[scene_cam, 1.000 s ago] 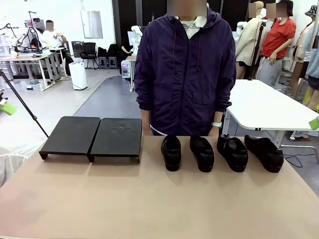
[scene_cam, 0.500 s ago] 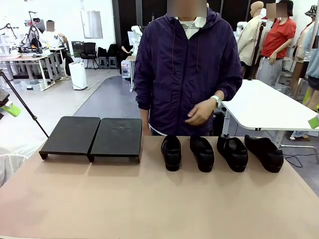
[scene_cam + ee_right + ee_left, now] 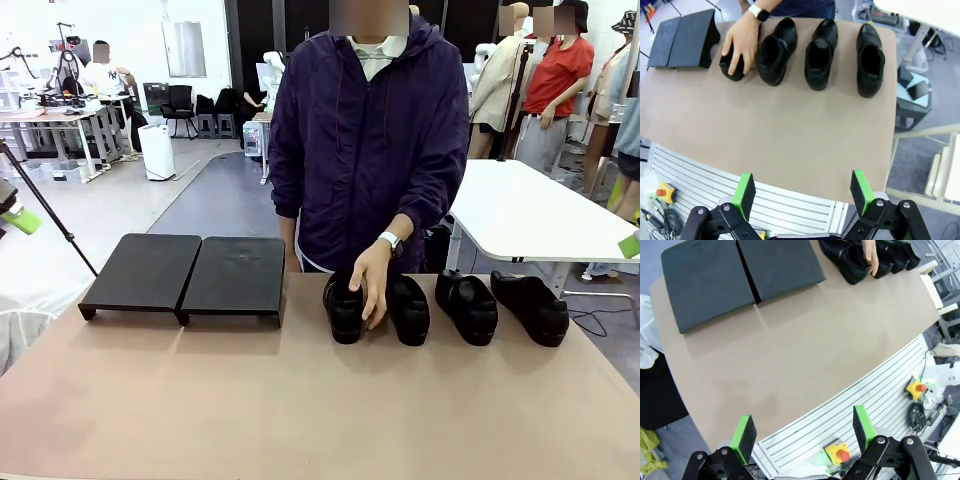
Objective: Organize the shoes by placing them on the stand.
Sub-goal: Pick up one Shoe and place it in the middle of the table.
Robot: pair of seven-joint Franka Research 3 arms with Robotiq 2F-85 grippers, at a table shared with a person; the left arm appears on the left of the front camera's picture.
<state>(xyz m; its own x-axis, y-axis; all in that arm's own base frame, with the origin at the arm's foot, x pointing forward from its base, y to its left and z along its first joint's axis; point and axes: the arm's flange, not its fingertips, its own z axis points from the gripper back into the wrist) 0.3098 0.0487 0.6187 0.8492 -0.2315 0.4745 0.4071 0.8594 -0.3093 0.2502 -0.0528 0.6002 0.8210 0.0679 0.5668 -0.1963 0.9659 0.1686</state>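
Spanning the foreground, the table [image 3: 300, 400] offers a broad brown surface on the robot's side, room enough for either arm to reach in. The person [image 3: 370, 150] stands at the far edge, behind the row of things. At the far left sits the stand [image 3: 232, 272], two flat black platforms butted side by side with nothing on top, so by my reading the sorting has not begun. To its right the four shoes [image 3: 467, 306] lie in a row on the tabletop, close beside one another, and the end one is near the stand. The person's hand [image 3: 372, 288] lies over that end shoe [image 3: 343, 312], fingers reaching down beside its neighbour. It is taking hold of the shoe, not only pointing it out. The left gripper [image 3: 803, 429] hangs high over the table's near edge, its jaws spread wide on nothing. The right gripper [image 3: 802, 191] hangs likewise, wide apart and empty, probably held back to leave the person room.
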